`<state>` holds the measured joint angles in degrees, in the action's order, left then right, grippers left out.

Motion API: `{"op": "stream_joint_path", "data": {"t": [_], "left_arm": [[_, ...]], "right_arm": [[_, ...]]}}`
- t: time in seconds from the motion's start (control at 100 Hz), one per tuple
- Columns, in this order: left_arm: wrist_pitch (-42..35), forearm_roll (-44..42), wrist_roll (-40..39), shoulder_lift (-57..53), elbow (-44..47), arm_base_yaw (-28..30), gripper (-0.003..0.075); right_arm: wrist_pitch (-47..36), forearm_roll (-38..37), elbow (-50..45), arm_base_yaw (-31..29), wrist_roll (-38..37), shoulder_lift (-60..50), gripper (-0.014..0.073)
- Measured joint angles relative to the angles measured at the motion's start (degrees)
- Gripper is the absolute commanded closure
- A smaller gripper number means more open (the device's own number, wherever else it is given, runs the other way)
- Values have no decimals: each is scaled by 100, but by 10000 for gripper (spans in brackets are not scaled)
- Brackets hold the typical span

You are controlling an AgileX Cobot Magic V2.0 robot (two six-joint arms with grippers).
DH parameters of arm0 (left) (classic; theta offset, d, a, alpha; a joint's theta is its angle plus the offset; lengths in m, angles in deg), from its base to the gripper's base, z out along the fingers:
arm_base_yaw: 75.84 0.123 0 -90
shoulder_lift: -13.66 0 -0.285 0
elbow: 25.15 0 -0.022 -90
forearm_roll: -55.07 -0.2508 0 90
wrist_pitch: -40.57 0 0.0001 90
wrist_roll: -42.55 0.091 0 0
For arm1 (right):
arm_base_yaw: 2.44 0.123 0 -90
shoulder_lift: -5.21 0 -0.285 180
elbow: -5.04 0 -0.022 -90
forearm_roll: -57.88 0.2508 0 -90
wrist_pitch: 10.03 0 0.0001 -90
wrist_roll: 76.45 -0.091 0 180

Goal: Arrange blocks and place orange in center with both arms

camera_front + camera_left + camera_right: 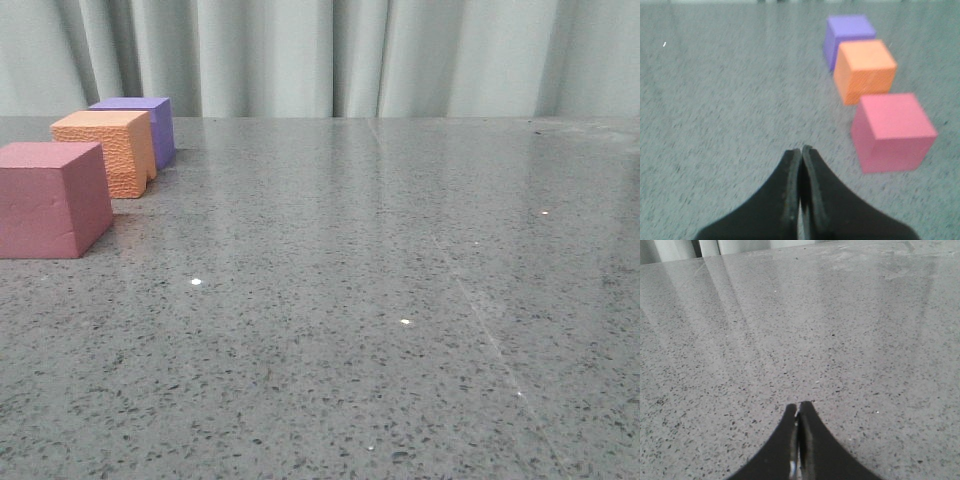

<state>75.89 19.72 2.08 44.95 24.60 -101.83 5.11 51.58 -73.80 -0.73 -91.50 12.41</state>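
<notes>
Grey worktop lay bare; both end effectors were pressed together (empty), risking shoving the orange against close neighbours at ten o'clock.

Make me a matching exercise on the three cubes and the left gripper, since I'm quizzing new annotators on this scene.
Things:
1. pink-red cube
2. orange cube
3. purple cube
4. left gripper

States:
A. middle of the row
B. shut, holding nothing
C. nearest the front camera
D. farthest back, toward the curtain

Pairs: 1-C, 2-A, 3-D, 4-B
</notes>
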Motion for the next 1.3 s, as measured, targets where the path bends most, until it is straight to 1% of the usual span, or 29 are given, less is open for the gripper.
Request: {"op": "stream_joint_path", "data": {"t": [0.06,0.13,0.25,0.37,0.42,0.49,0.61,0.72,0.83,0.88,0.98,1.03,1.3], "left_arm": [[-223,72,72,-129,106,91,739],[-445,326,347,-310,255,259,739],[-846,1107,1265,-643,611,700,739],[-1531,1897,2415,-965,1069,1244,739],[-1874,2168,2737,-1081,1272,1484,739],[-2232,2370,2978,-1221,1554,1691,739],[-2565,2468,3106,-1373,1993,1806,739],[-2729,2492,3142,-1408,2353,1805,739],[-3093,2500,3142,-1422,2693,1805,739],[-3192,2500,3151,-1447,2719,1805,739],[-3747,2530,3151,-1543,2719,1805,739],[-3876,2554,3151,-1597,2719,1805,739],[-3906,2629,3151,-2106,2719,1805,739]], "right_arm": [[0,0,0,0,0,0,713],[0,0,0,0,0,0,713],[0,0,0,0,0,0,713],[0,0,0,0,0,0,713],[0,0,0,0,0,0,713],[0,0,0,0,0,0,713],[0,0,0,0,0,0,713],[0,0,0,0,0,0,713],[0,0,0,0,0,0,713],[0,0,0,0,0,0,713],[0,0,0,0,0,0,713],[0,0,0,0,0,0,713],[0,0,0,0,0,0,713]]}}
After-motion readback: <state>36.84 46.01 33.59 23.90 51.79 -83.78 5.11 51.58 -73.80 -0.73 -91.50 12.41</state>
